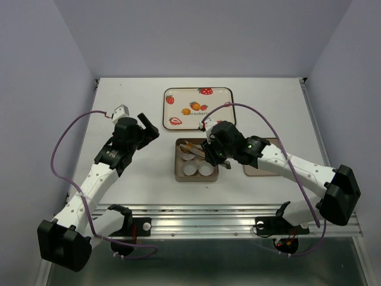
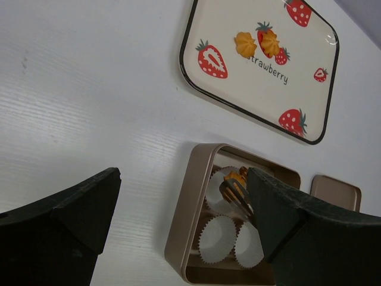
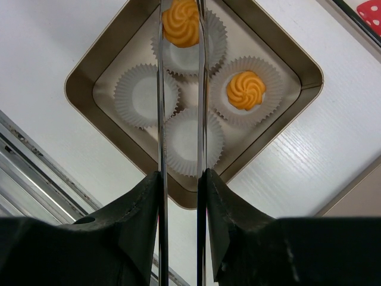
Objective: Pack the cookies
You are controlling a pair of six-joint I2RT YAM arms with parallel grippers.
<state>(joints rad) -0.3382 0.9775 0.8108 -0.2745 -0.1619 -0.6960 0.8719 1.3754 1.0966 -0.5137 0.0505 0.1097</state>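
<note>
Packing is about half done. Of the four cookies, one sits in one of the paper cups inside the square tin. A second is pinched between the tips of the tongs, right over another cup; I cannot tell whether it already rests in that cup. The right pincer is closed narrow on the two blades of the tongs. The other two cookies lie side by side on the strawberry-printed tray beyond the tin and are left to move. The left pincer hangs wide apart, holding nothing, off to the tin's left.

By count there are:
- four cookies
- four paper cups in the tin, two of them bare
- one tin
- one tray
- one pair of tongs
- one tin lid, lying on the tabletop to the tin's right
</note>
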